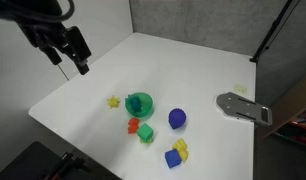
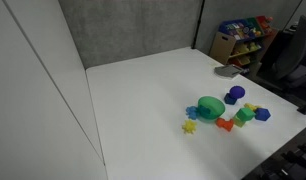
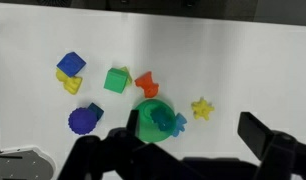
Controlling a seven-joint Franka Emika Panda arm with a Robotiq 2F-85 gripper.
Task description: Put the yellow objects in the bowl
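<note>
Task not begun: the bowl [image 1: 139, 102] appears to hold no yellow piece. The yellow star [image 1: 114, 102] lies just beside it on the surface [image 1: 193, 70]. The yellow block [image 3: 69, 82] touches the blue block [image 3: 71, 64]. The gripper [image 1: 78, 62] hovers well apart, jaws released and empty.

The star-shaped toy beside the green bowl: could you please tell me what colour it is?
Yellow. The star shows best in the wrist view.

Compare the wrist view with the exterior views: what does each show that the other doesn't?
Wrist only: table from straight above, open gripper straddling the bottom edge. Exterior only: the gripper hanging high, away from the green bowl; a shelf of coloured bins. Both: bowl, yellow star beside it, yellow block next to the blue block, both yellow pieces outside the bowl.
</note>
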